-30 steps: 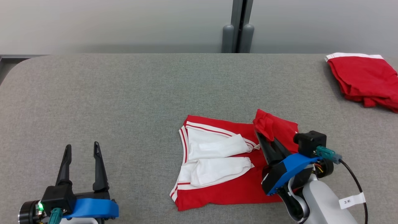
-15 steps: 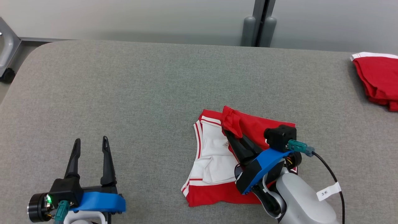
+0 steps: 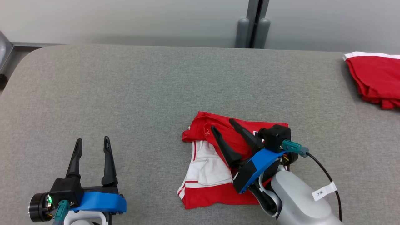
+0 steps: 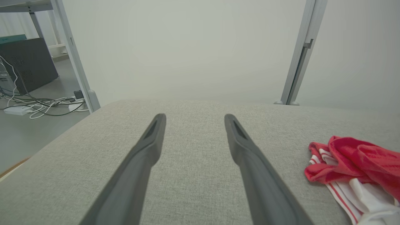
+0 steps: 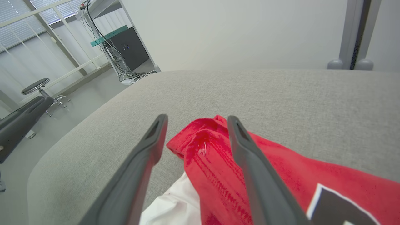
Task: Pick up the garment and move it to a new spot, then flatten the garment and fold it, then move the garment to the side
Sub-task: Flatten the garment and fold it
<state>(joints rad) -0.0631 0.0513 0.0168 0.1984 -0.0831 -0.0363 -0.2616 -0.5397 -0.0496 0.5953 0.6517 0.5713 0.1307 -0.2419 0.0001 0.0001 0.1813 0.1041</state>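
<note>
The garment (image 3: 212,175) is red with white sleeves and white trim, lying partly folded on the grey table (image 3: 125,93) a little right of centre. Its red right side is laid over the white middle. My right gripper (image 3: 222,124) is open just above that folded red edge (image 5: 200,147), its fingers apart and nothing between them. In the left wrist view the garment (image 4: 353,162) lies at the right. My left gripper (image 3: 92,142) stands open over bare table at the lower left, well clear of the garment.
Another red garment with a white band (image 3: 375,78) lies at the table's far right edge. A grey post (image 3: 253,28) stands behind the table. Beyond the left end are cables and a dark cabinet (image 4: 28,62) on the floor, and a stool (image 5: 37,87).
My right gripper carried the red edge leftward over the white sleeves, then opened and let it go. The head camera shifted. The left gripper stayed put.
</note>
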